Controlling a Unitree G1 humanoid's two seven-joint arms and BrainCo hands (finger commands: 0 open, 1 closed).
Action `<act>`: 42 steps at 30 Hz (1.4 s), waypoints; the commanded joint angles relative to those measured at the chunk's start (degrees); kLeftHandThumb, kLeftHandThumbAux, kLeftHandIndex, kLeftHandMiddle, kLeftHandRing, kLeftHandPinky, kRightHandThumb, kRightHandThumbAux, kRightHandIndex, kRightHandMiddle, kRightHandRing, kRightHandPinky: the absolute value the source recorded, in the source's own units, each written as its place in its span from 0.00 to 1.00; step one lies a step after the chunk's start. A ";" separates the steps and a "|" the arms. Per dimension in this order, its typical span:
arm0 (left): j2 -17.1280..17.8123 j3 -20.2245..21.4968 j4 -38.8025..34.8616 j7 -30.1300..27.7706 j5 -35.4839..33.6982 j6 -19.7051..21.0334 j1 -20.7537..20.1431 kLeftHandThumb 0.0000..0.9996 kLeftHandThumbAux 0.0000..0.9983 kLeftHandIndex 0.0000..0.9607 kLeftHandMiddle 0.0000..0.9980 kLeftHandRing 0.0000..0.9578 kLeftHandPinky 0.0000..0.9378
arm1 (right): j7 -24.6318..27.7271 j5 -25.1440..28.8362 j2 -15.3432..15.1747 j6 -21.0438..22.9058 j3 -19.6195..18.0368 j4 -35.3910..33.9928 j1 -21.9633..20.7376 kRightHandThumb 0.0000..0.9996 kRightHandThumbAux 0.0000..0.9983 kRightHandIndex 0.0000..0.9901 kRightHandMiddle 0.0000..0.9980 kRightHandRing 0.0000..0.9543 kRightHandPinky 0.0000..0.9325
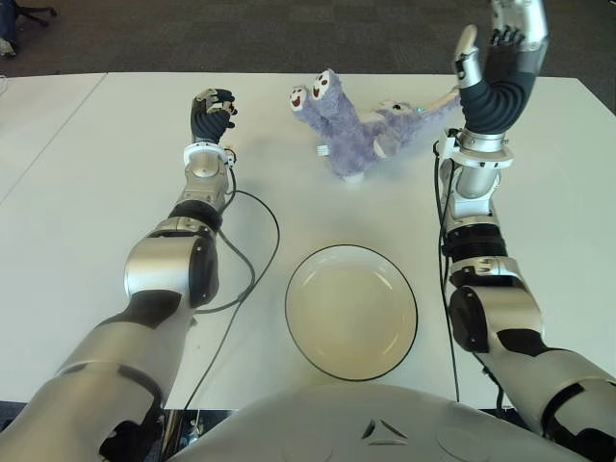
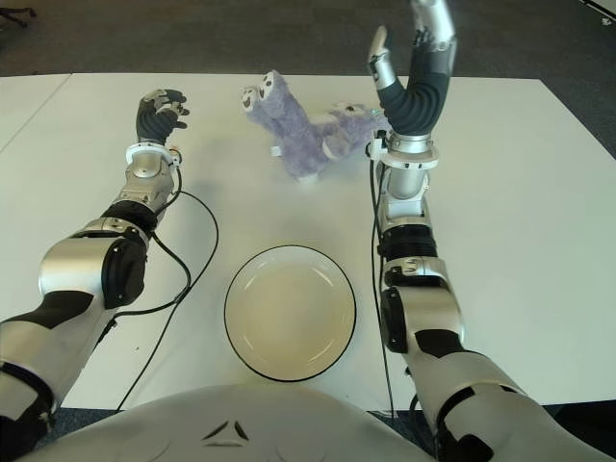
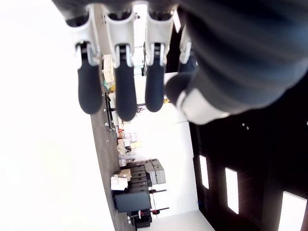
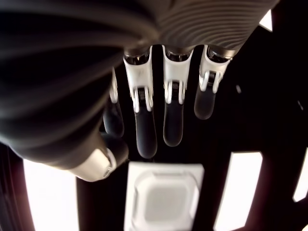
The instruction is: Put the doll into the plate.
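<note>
Doll (image 1: pixel 348 130) near table's (image 1: pixel 77 231) far edge; plate (image 1: pixel 351 310) near front edge. Right hand (image 1: pixel 496 58) raised, fingers spread, empty; left hand (image 1: pixel 212 113) loose, empty.

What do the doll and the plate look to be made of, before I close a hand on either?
The doll looks like soft plush fabric: fuzzy lilac pile, floppy limbs, matte. The plate looks rigid, probably glazed ceramic, possibly melamine: smooth cream face with a faint sheen and a thin dark rim. Both sit on the white table.
</note>
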 commanded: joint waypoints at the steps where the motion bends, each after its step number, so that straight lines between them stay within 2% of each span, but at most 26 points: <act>1: 0.19 0.07 0.32 -1.24 0.25 1.05 1.21 0.67 0.73 0.42 0.34 0.47 0.56 | -5.52 -3.46 0.96 -1.38 -3.05 1.75 -1.31 0.83 0.69 0.45 0.43 0.45 0.48; 3: 0.18 0.15 0.32 -1.31 0.20 1.09 1.22 0.67 0.73 0.42 0.35 0.48 0.57 | -6.56 -3.81 0.70 -1.74 -3.26 2.75 -1.90 0.83 0.68 0.45 0.43 0.45 0.49; 8: 0.05 0.15 0.35 -1.21 0.26 1.25 1.29 0.67 0.73 0.42 0.34 0.47 0.54 | -8.63 -4.39 -0.19 -1.49 -2.94 6.75 -4.78 0.83 0.69 0.47 0.40 0.41 0.43; 9: 0.01 0.12 0.36 -1.19 0.29 1.33 1.31 0.67 0.73 0.42 0.33 0.46 0.54 | -9.05 -4.79 0.04 -1.36 -2.55 7.71 -5.57 0.72 0.71 0.43 0.34 0.36 0.38; 13: -0.07 0.15 0.38 -1.28 0.25 1.64 1.35 0.67 0.73 0.42 0.33 0.46 0.53 | -10.41 -5.84 0.86 0.15 -0.78 10.81 -7.59 0.68 0.71 0.42 0.30 0.33 0.35; 14: -0.13 0.21 0.38 -1.36 0.17 1.68 1.37 0.67 0.73 0.42 0.33 0.45 0.52 | -10.13 -5.94 0.92 1.14 -0.19 10.68 -7.01 0.68 0.72 0.41 0.29 0.32 0.34; 15: -0.18 0.26 0.38 -1.42 0.12 1.71 1.38 0.67 0.73 0.42 0.32 0.45 0.53 | -9.99 -6.02 0.92 1.85 0.28 10.61 -6.58 0.45 0.50 0.31 0.27 0.28 0.31; 16: -0.26 0.36 0.37 -1.59 -0.02 1.81 1.40 0.67 0.73 0.42 0.32 0.45 0.53 | -7.27 -5.77 -0.44 4.19 1.55 10.58 -5.38 0.39 0.44 0.28 0.26 0.27 0.30; 17: -0.31 0.43 0.37 -1.70 -0.11 1.89 1.41 0.67 0.73 0.42 0.32 0.45 0.54 | -5.30 -5.54 -1.52 5.84 2.48 10.51 -4.51 0.37 0.39 0.21 0.21 0.21 0.22; 20: -0.46 0.52 0.36 -1.96 -0.22 2.21 1.36 0.67 0.73 0.42 0.32 0.45 0.55 | 0.29 -4.42 -4.24 8.87 5.19 13.98 -4.28 0.35 0.37 0.13 0.16 0.15 0.15; 22: -0.60 0.56 0.36 -2.11 -0.29 2.31 1.35 0.67 0.73 0.42 0.31 0.45 0.54 | 1.81 -4.64 -5.33 10.43 6.35 19.03 -5.96 0.30 0.39 0.06 0.09 0.07 0.10; 25: -0.73 0.57 0.35 -2.23 -0.35 2.44 1.34 0.67 0.73 0.42 0.31 0.44 0.52 | 2.87 -4.67 -6.26 11.85 7.70 23.72 -7.72 0.28 0.41 0.03 0.06 0.04 0.06; 26: -0.95 0.62 0.37 -2.38 -0.44 2.54 1.35 0.35 0.71 0.32 0.31 0.44 0.52 | 3.15 -6.40 -6.44 15.14 9.44 26.80 -9.35 0.33 0.39 0.07 0.06 0.05 0.05; 27: -1.26 0.63 0.37 -2.49 -0.48 2.52 1.44 0.04 0.69 0.22 0.30 0.43 0.51 | 3.91 -8.24 -6.85 18.49 11.39 29.23 -10.70 0.24 0.38 0.01 0.01 0.01 0.01; 29: -1.59 0.63 0.36 -2.61 -0.50 2.49 1.55 0.00 0.69 0.21 0.30 0.42 0.51 | 4.53 -10.02 -7.35 21.93 13.76 31.69 -12.15 0.22 0.37 0.00 0.00 0.00 0.00; 32: -2.09 0.24 0.28 -2.49 -0.15 2.00 1.80 0.00 0.70 0.19 0.29 0.42 0.52 | 7.99 -11.13 -8.68 25.44 16.64 33.28 -13.68 0.20 0.33 0.00 0.00 0.00 0.00; 37: -2.79 -0.88 0.10 -2.36 0.82 1.49 2.19 0.00 0.67 0.15 0.27 0.40 0.49 | 9.72 -13.30 -8.66 31.21 20.82 35.90 -15.77 0.18 0.30 0.00 0.00 0.00 0.00; 42: -3.23 -1.28 -0.10 -2.48 1.20 0.63 2.31 0.00 0.62 0.12 0.25 0.40 0.54 | 10.38 -13.63 -8.35 34.34 23.09 37.37 -16.74 0.17 0.29 0.00 0.00 0.00 0.00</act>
